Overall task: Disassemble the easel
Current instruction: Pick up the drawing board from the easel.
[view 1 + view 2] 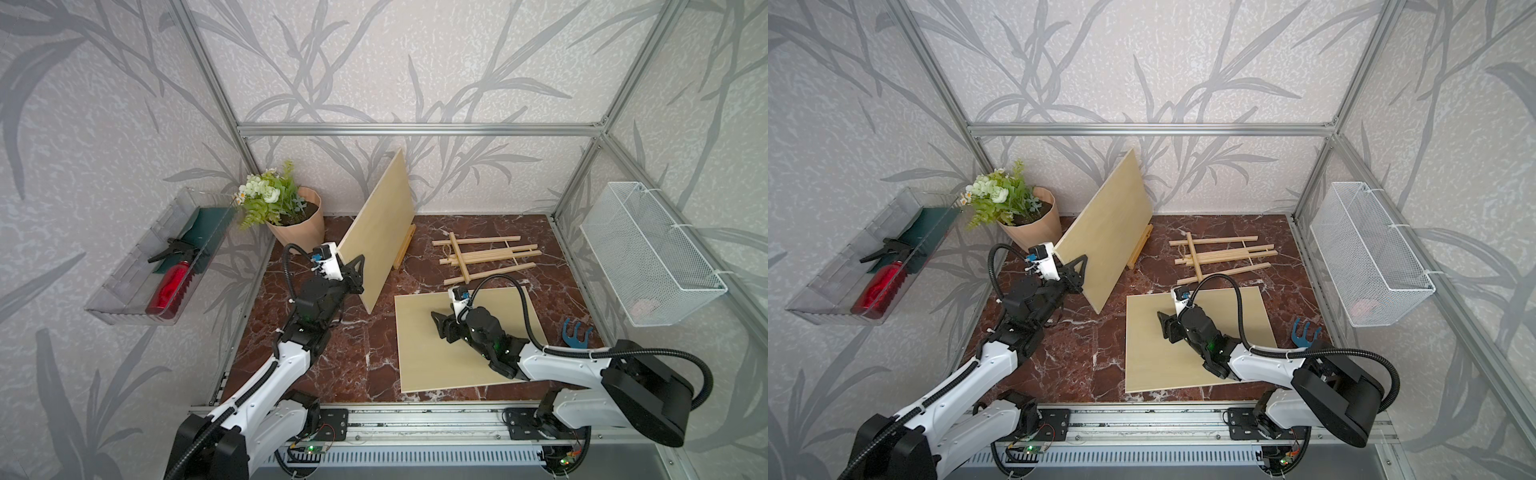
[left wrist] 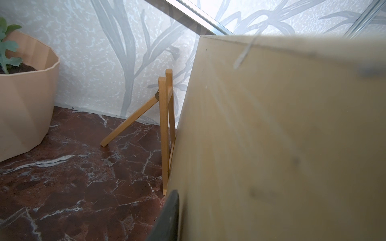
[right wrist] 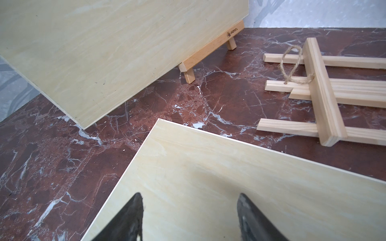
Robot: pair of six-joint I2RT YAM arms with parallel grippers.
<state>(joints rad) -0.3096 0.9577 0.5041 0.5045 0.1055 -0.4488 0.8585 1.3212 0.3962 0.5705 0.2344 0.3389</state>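
While reaching in from the near left, clamps the left gripper [image 1: 361, 272] onto the near-left edge of the upright board [image 1: 382, 228], with one dark finger [image 2: 167, 217] pressed against that board in the left wrist view. Shows the board tilted back, far end high, with its lower edge at the ledge of the small easel [image 1: 405, 245] at far centre of the tabletop [image 1: 353, 365]; near-left lower corner either on the marble or just off it, cannot tell which. Shows the small easel standing behind the board on spread legs, with the rear leg angled away from the board, and a flowerpot [image 1: 297, 226] just to its left at the far-left corner. Holds the right gripper [image 1: 437, 324] low over the flat board [image 1: 428, 365], jaws spread wide with nothing between them; clear of the wood. Places that flat board on the tabletop at near right, with a folded easel [image 1: 482, 257] lying flat just beyond it at far right and a loop of twine [image 3: 290, 60] tied at its crossbar. Finds a blue hand rake [image 1: 575, 334] near the flat board's right edge, a white mesh basket [image 1: 648, 257] hung at the right side, and a clear tray [image 1: 104, 307] at the left side with a red bottle [image 1: 170, 286] inside.
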